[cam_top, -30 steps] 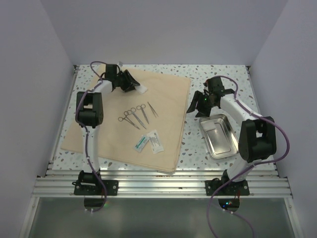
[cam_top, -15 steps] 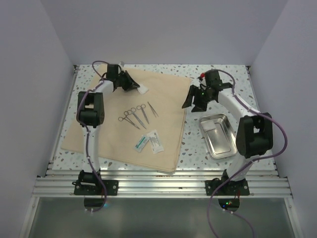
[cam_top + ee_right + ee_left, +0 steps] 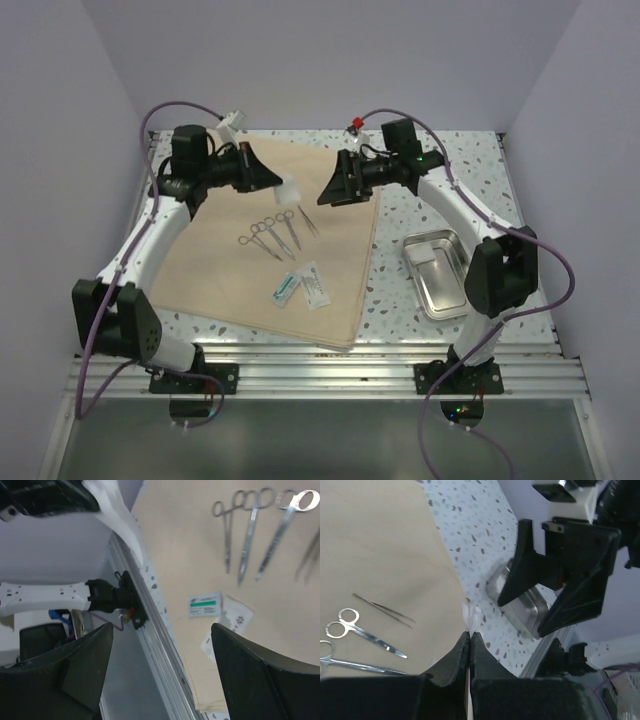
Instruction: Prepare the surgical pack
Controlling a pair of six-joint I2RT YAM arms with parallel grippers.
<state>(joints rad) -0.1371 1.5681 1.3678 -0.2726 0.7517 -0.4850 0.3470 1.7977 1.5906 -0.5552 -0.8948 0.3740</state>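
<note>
Left gripper (image 3: 276, 183) has its fingers pressed together on a piece of white gauze (image 3: 289, 190). It's pinching the gauze by one edge, up in the air over the far part of the tan cloth (image 3: 215, 270). In the left wrist view the gauze pokes out just past the closed tips. Right gripper (image 3: 331, 192) is spread wide with nothing between its fingers, hanging over the far right part of the cloth and facing the left one.

On the cloth, three ring-handled steel instruments (image 3: 268, 237) lie around the middle, with tweezers (image 3: 308, 221) just to their right. The sealed packets (image 3: 301, 286) are nearer the cloth's near edge. The steel tray (image 3: 440, 272) sits on the speckled table (image 3: 395, 300) off the cloth's right edge, not touching it.
</note>
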